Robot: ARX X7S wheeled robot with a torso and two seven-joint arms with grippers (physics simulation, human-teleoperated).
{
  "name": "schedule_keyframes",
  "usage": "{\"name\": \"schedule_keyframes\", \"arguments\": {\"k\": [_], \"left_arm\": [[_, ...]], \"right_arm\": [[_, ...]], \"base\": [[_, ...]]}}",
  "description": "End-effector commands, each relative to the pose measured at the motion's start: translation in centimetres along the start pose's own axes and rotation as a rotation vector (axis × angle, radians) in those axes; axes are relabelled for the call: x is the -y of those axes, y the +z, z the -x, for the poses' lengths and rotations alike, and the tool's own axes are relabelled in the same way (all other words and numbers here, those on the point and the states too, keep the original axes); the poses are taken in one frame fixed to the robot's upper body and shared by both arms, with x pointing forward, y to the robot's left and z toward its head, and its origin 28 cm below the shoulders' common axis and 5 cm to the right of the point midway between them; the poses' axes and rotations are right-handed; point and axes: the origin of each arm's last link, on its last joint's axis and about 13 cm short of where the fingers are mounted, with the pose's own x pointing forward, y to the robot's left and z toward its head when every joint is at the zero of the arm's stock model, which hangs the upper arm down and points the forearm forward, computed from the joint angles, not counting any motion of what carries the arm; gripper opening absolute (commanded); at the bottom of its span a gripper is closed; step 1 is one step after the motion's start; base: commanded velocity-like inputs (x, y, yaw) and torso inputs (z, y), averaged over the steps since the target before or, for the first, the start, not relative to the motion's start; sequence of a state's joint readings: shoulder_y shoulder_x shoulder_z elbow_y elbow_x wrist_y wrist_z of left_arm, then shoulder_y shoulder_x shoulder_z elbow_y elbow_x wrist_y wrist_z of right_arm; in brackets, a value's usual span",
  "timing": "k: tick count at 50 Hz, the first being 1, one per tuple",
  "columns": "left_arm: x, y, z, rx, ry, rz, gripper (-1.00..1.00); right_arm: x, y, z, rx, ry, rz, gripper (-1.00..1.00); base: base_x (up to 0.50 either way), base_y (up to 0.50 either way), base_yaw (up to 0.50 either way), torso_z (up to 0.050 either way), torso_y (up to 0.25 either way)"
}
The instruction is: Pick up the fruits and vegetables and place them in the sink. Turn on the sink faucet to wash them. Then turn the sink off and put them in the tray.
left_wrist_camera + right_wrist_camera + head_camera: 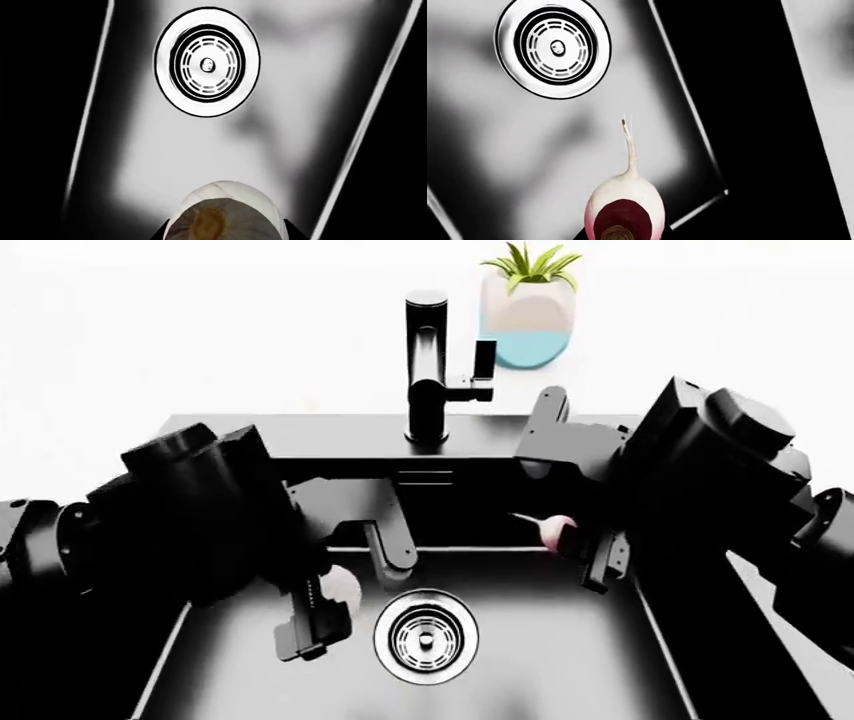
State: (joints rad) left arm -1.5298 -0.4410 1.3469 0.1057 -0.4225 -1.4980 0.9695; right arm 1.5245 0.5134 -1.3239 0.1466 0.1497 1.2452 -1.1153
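Both arms hang over the sink (667, 660), the left gripper (320, 612) clamping the garlic bulb (223, 212) and the right gripper (587, 545) the radish (624, 207), so release, washing and traying remain.

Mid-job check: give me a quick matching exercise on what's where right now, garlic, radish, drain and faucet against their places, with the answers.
Things:
1. garlic bulb
2. radish
3. drain
4. faucet

Places:
A. standing on the deck behind the sink, in front of the plant pot
B. held by the right gripper over the basin
C. set in the basin floor, between the two grippers in the head view
D. held by the left gripper over the basin

Pairs: 1-D, 2-B, 3-C, 4-A
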Motion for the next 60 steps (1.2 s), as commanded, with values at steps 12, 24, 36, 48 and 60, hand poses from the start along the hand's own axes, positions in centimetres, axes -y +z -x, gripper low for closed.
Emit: {"name": "schedule_keyframes", "arguments": {"k": [12,24,36,48,60], "left_arm": [[2.6,-2.2,6.2,0.153,0.19,0.057,-1.0],[3.8,-4.1,11.4,0.329,0.352,0.186,-1.0],[6.0,-4.5,14.2,0.373,0.431,0.134,-1.0],[7.1,-3.7,15.0,0.363,0.451,0.065,-1.0],[8.0,-3.3,17.0,0.401,0.504,0.036,-1.0]], "right_arm": [[-0.2,0.4,1.9,0.018,-0.06,0.033,-1.0],[-0.5,0.4,4.2,0.011,-0.112,0.049,-1.0],[-1.3,0.5,7.4,0.015,-0.19,0.053,-1.0],[-1.7,0.6,9.4,0.031,-0.259,0.04,-1.0],[-2.1,0.8,11.4,0.095,-0.348,0.036,-1.0]], "base": [[0.0,0.0,0.0,0.0,0.25],[0.0,0.0,0.0,0.0,0.042],[-0.2,0.02,0.0,0.0,0.0],[-0.5,0.09,0.0,0.0,0.0],[-0.49,-0.22,0.0,0.0,0.0]]}}
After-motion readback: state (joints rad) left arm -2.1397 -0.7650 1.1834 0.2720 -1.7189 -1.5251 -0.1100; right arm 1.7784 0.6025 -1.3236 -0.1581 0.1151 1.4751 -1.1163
